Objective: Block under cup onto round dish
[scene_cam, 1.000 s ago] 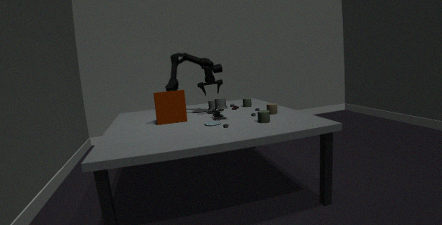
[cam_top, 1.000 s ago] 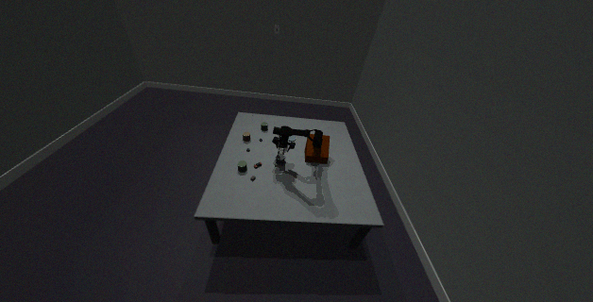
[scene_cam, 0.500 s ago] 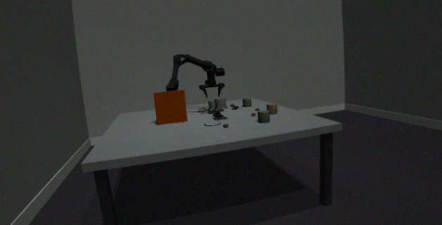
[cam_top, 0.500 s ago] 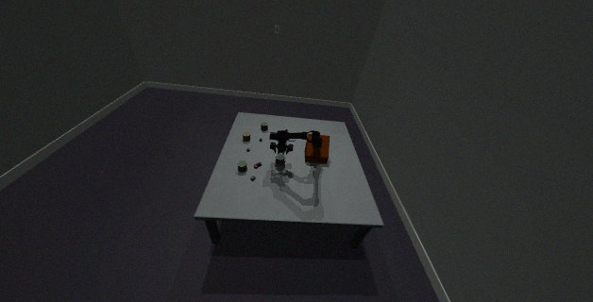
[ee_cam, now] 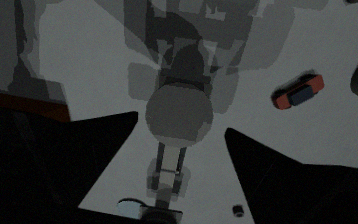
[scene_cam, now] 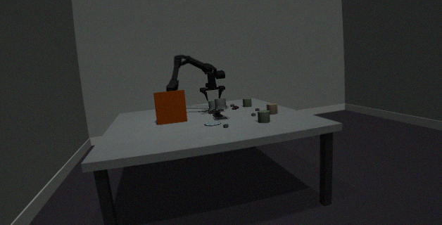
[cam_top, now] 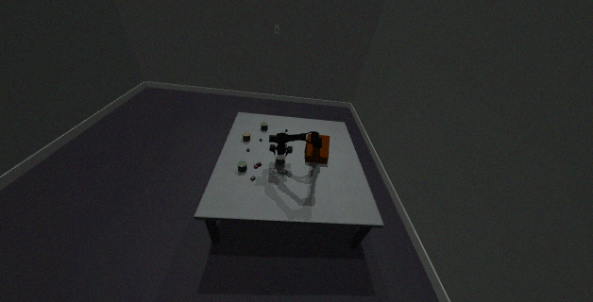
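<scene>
The small balance (scene_cam: 219, 116) (ee_cam: 169, 169) stands mid-table with two identical grey cups on its ends. In the wrist view one cup (ee_cam: 179, 107) (scene_cam: 220, 103) shows from above, straight below and centred between my fingers. The other cup (ee_cam: 161, 218) (scene_cam: 211, 105) is cut off by the lower edge. The pale round dish (scene_cam: 212, 124) (ee_cam: 128, 204) lies on the table beside the balance. My gripper (ee_cam: 181, 123) (scene_cam: 212, 93) (cam_top: 279, 153) is open and empty. It points down, a little above the cups. No block shows.
An orange box (scene_cam: 170, 107) (cam_top: 316, 149) stands by the arm's base. A red toy car (ee_cam: 298, 91) (scene_cam: 234, 107) lies beside the balance. Three loose cylinders (scene_cam: 263, 116) (scene_cam: 272, 108) (scene_cam: 247, 102) stand further right. Small grey bits (ee_cam: 237, 210) (scene_cam: 226, 126) lie near the dish.
</scene>
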